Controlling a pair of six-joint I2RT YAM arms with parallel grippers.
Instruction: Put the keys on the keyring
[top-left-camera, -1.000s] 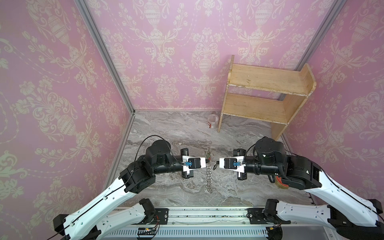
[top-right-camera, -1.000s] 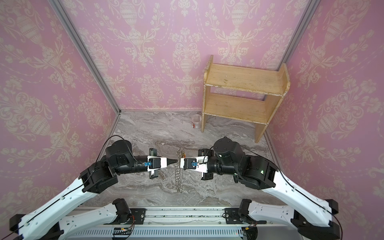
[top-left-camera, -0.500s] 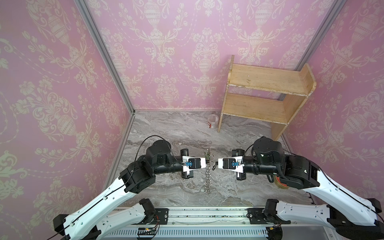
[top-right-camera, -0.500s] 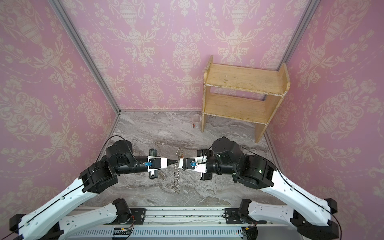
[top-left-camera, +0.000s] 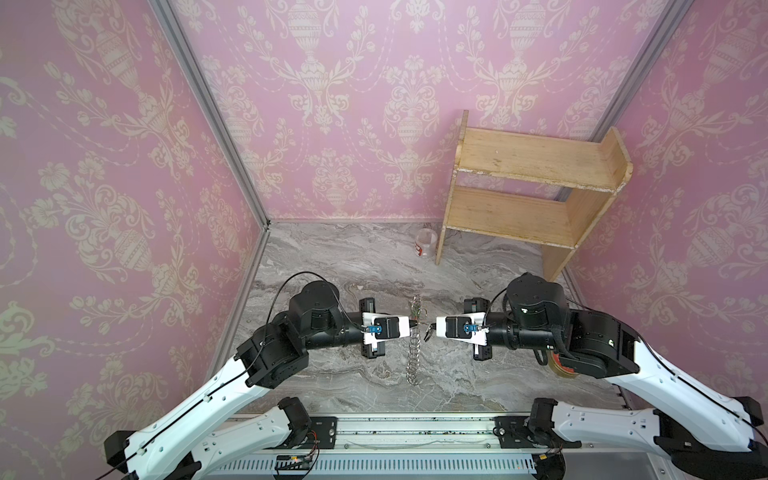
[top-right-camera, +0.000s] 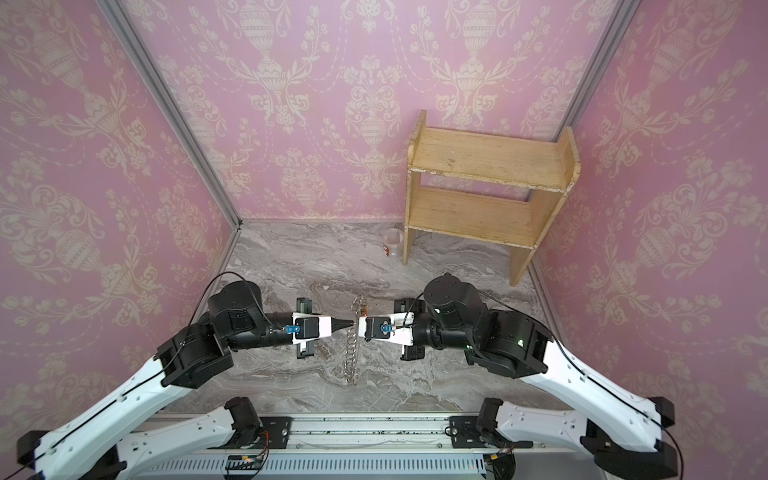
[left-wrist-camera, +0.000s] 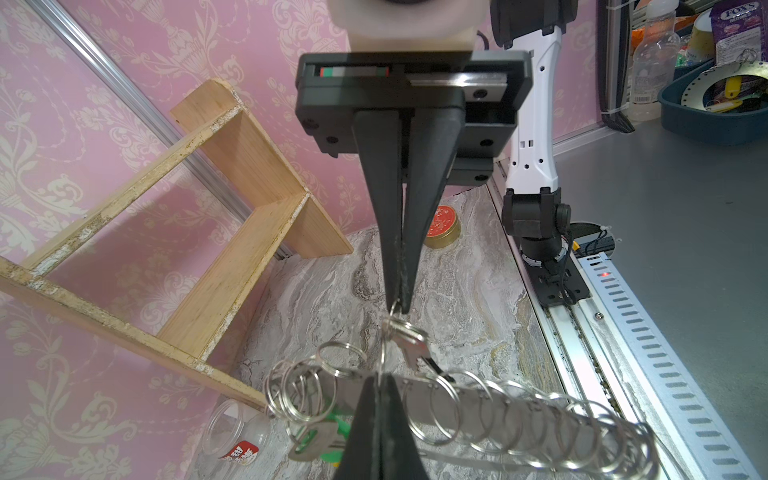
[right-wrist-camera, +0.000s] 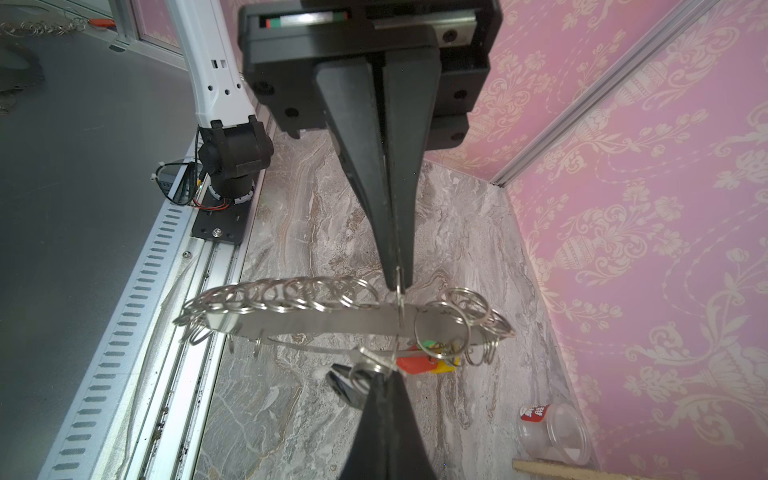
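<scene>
In both top views my left gripper (top-left-camera: 415, 323) (top-right-camera: 351, 323) and right gripper (top-left-camera: 432, 328) (top-right-camera: 360, 328) meet tip to tip above the marble floor. The left gripper (left-wrist-camera: 379, 376) is shut on a thin ring of the keyring (left-wrist-camera: 440, 399). The keyring's chain of linked rings (top-left-camera: 413, 353) and flat grey strap (right-wrist-camera: 332, 322) hang from that ring. The right gripper (right-wrist-camera: 382, 372) is shut on a silver key (right-wrist-camera: 370, 365) with a black fob (right-wrist-camera: 343, 386), right against the held ring. Other keys with green (left-wrist-camera: 328, 432), red (right-wrist-camera: 415, 361) and yellow (right-wrist-camera: 446, 365) tags hang at the chain's far end.
A wooden two-tier shelf (top-left-camera: 532, 199) stands at the back right. A clear plastic jar (top-left-camera: 426, 243) lies beside its leg. A red-lidded round tin (left-wrist-camera: 442, 226) sits on the floor under the right arm. Pink walls close in three sides, and a metal rail (top-left-camera: 415, 432) runs along the front.
The right gripper has stayed close to the left gripper's tip. The hanging chain has swung slightly. Both grippers stay shut.
</scene>
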